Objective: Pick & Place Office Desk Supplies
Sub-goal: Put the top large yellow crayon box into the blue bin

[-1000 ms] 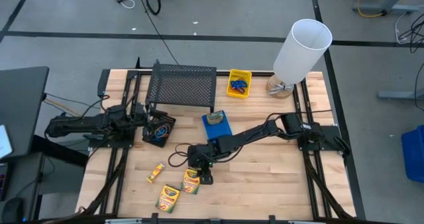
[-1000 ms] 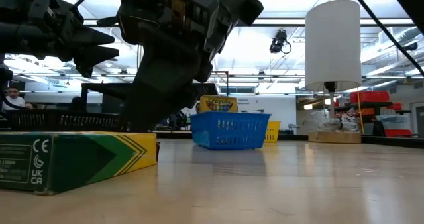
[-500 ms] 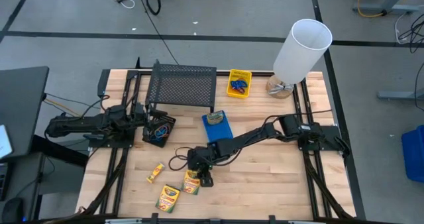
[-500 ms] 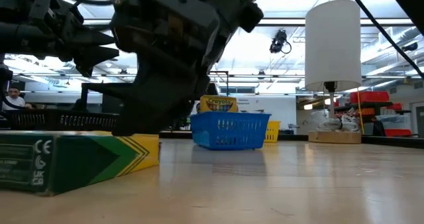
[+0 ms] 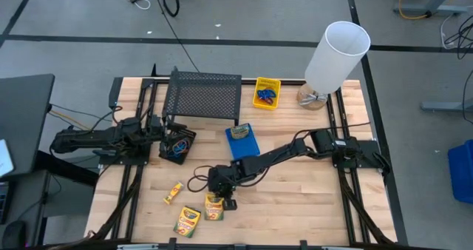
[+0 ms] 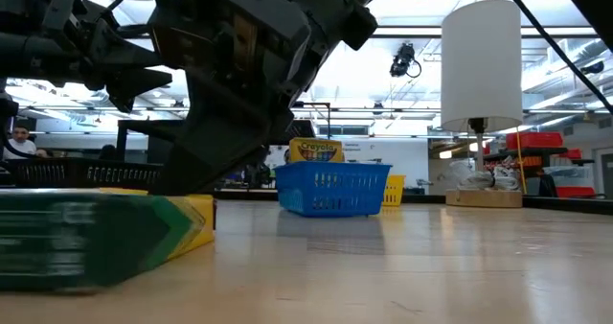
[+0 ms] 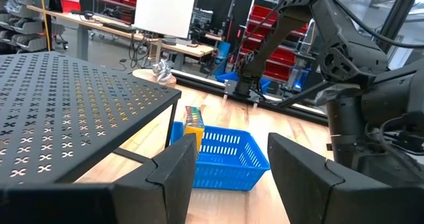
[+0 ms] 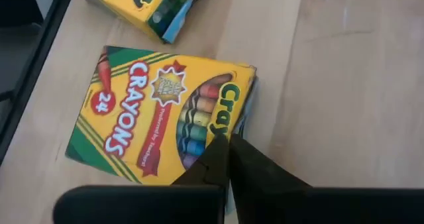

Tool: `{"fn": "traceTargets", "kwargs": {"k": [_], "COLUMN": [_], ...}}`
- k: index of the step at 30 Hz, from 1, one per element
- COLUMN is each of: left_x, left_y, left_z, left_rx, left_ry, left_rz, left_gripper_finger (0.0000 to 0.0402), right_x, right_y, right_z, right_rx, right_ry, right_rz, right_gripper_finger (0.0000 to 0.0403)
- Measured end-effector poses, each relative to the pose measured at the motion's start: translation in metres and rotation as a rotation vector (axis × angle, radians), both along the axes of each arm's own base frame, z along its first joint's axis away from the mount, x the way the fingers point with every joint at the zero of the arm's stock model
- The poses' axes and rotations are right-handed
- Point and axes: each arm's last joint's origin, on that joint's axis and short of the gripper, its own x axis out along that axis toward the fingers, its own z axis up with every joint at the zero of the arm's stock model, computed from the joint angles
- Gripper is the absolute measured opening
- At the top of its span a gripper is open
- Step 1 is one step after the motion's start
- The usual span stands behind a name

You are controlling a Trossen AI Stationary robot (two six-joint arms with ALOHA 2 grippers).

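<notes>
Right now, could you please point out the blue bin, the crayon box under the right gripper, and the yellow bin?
blue bin (image 6: 332, 192): low view, front mesh wall.
crayon box (image 8: 156, 121): right wrist view, printed top face.
yellow bin (image 5: 267, 84): high view, far rim.

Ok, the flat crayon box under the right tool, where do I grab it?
Come straight down and pinch its two long edges. The crayon box lies flat, face up on the table, so only its thin sides offer grip. The right tool sits shut at one edge: open first.
</notes>
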Motion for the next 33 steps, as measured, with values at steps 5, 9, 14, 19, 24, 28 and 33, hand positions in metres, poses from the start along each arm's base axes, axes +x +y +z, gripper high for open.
{"fn": "traceTargets", "kwargs": {"k": [5,9,14,19,24,28,33], "left_x": [0.000,0.000,0.000,0.000,0.000,0.000,0.000], "left_y": [0.000,0.000,0.000,0.000,0.000,0.000,0.000], "left_z": [0.000,0.000,0.000,0.000,0.000,0.000,0.000], "left_rx": [0.013,0.014,0.015,0.017,0.017,0.017,0.022], "left_ry": [0.002,0.003,0.003,0.003,0.004,0.004,0.005], "left_rz": [0.000,0.000,0.001,0.001,0.001,0.001,0.001], "left_gripper_finger": [0.0193,0.0193,0.0193,0.0193,0.0193,0.0193,0.0193], "right_x": [-0.005,-0.014,-0.026,-0.039,-0.050,-0.059,-0.068], "right_y": [0.006,0.013,0.025,0.035,0.041,0.043,0.035], "right_z": [0.007,0.022,0.050,0.068,0.084,0.100,0.110], "right_rx": [-0.039,-0.120,-0.234,-0.336,-0.394,-0.469,-0.655], "right_ry": [-0.007,-0.019,-0.073,-0.103,-0.123,-0.151,-0.146], "right_rz": [0.000,-0.018,-0.042,-0.055,-0.069,-0.081,-0.085], "right_gripper_finger": [0.0004,0.0002,0.0001,0.0001,0.0000,0.0000,0.0000]}}
